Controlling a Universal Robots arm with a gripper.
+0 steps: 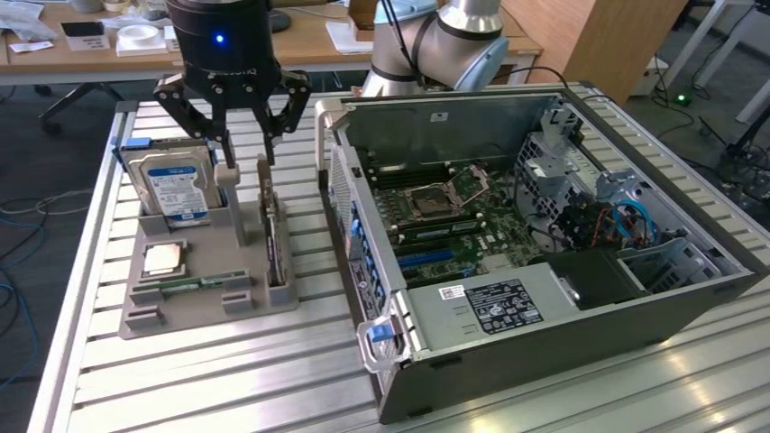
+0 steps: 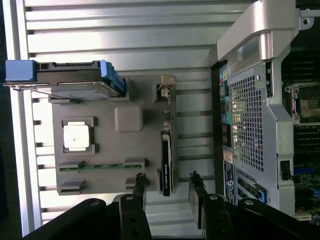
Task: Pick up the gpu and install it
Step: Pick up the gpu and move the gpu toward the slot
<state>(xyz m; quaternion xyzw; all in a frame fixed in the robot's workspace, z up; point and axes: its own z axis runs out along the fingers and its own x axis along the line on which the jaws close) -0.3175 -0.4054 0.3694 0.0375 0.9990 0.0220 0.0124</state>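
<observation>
Hanging over the grey holder tray [image 1: 211, 311] on the slatted metal table [image 1: 241, 379], the gripper [image 1: 247, 152] has its claw only partly open and grips nothing. The gpu [image 1: 277, 239] stands on its long edge in a slot along the side of the tray that faces the open computer case [image 1: 673, 298]. In the wrist view the gpu [image 2: 167, 160] shows as a thin black strip with a silver bracket at its far end. Its near end lies between the two black fingers [image 2: 140, 186], with a clear gap on each side, so neither finger touches it. In the exterior view the fingertips sit above the card's top edge, near its bracket end.

On the same tray a hard drive [image 1: 175, 185] with a blue-and-white label stands upright at the far corner. A square processor [image 1: 165, 260] lies flat in front of it, and a narrow green memory strip [image 1: 193, 285] lies nearer the front edge. The case lies on its side at the exterior view's right, its motherboard [image 1: 457, 225] exposed
</observation>
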